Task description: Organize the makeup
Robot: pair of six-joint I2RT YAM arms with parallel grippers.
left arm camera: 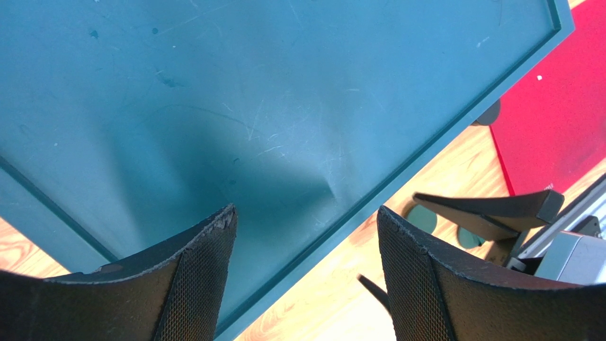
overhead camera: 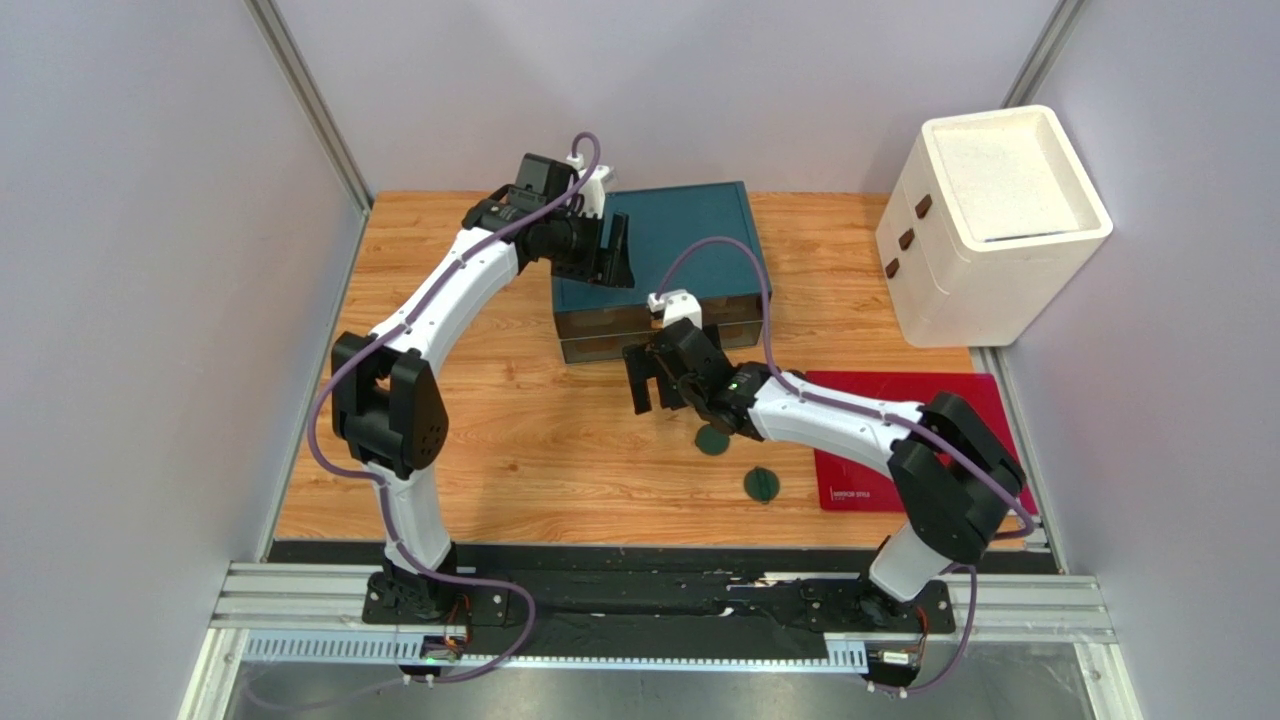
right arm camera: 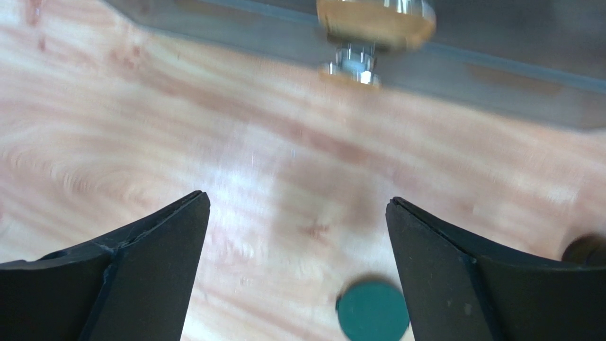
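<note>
Overhead view of two robot arms at a wooden table (overhead camera: 526, 435). Two small, flat, dark green makeup discs lay on the bare wood in front of a teal box (overhead camera: 691, 240). The nearer disc (overhead camera: 712, 441) sat just under the right arm's wrist. The second disc (overhead camera: 762, 485) lay a little closer to the arm bases, near the edge of a red mat (overhead camera: 887, 435). The discs looked light, rigid and smooth, and so thin that they would probably be fiddly to lift. The likeliest hold was a pinch across the rim, with the fingertips down on the wood. The right gripper (overhead camera: 657, 390) reached forward and low towards the box front, with its jaws spread wide and empty. Its wrist camera showed one disc on the wood below the gap between the fingers and a blurred drawer knob (right arm camera: 375, 21) ahead. The left arm stretched over the box lid, and the left gripper (overhead camera: 609, 270) hovered there with its jaws apart, holding nothing.
</note>
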